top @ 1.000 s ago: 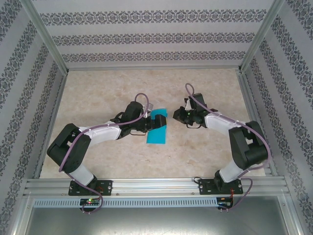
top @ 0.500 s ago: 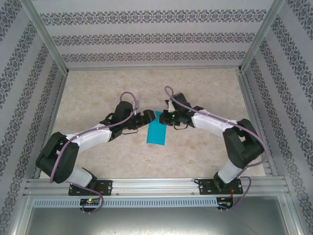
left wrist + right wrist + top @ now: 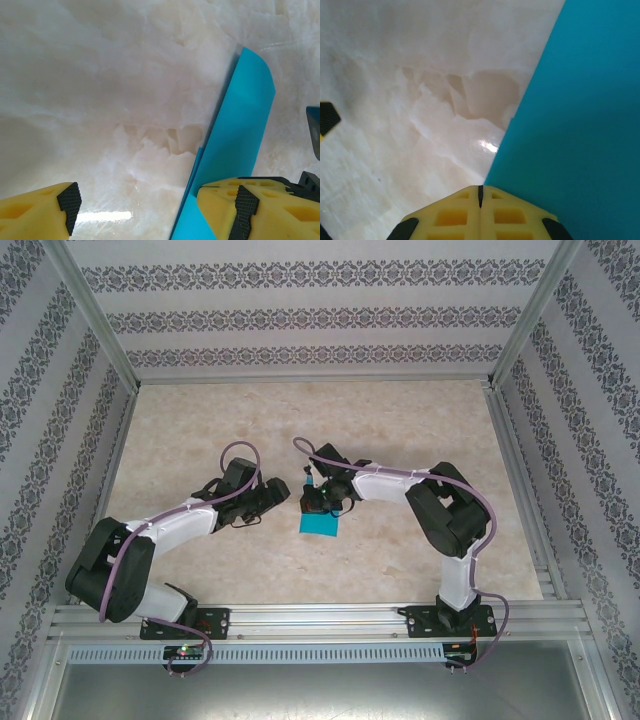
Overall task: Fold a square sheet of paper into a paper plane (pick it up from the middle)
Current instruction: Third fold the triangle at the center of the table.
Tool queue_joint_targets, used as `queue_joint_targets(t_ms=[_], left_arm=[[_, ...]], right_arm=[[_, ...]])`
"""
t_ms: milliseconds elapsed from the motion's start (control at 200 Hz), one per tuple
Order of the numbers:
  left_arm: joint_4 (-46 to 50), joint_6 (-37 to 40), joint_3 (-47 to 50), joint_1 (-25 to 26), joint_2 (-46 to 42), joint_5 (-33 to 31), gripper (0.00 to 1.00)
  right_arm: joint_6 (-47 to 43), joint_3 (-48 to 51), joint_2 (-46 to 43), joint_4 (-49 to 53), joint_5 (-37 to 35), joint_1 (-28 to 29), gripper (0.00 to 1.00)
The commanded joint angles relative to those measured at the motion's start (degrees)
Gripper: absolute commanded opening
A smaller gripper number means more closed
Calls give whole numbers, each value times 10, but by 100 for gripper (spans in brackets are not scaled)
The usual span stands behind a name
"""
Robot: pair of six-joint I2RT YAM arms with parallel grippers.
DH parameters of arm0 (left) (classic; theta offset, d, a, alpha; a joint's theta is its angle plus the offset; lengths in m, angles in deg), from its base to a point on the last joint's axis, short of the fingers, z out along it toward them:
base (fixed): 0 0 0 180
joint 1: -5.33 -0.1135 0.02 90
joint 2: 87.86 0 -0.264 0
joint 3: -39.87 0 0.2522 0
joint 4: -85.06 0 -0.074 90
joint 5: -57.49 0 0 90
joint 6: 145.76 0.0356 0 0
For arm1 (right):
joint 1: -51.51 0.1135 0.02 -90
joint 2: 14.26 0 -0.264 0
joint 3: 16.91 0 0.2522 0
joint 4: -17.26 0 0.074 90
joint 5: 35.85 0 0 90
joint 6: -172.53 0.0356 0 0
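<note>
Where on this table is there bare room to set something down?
Free: the table strip along the far wall, and the near patch between teal paper and front rail. Crowded: the middle, where left gripper and right gripper are near it.

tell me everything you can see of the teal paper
The square sheet of paper is thin, matte, teal-blue, and looks folded into a narrow strip, a second layer showing along one edge. It lies on the pale marbled table. The shut right gripper is at its long edge; the open left gripper is clear of it, to its left.
</note>
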Motion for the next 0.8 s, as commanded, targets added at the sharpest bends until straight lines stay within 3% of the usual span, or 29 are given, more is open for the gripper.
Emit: queue_joint_targets(t_ms=[0,90,210,435,620,794], left_arm=[[15,1,-10,-5,-3,-3,81],[0,3,-13,-5,8,16,76],[-27,11,-22,3,27,49,62],[-70,20,-52,34,77,92,39],[-114,25,-85,63,123,133,23],[-115,34,-123,91,173,147,11]], right_arm=[[-68,4,1,55,-5,-2,0],[-108,25,-7,70,9,-12,0],[-150,56,-19,92,25,-17,0],[-164,108,-105,77,46,-33,0],[-62,147,-206,20,39,-65,26],[16,222,-290,-29,21,-118,43]])
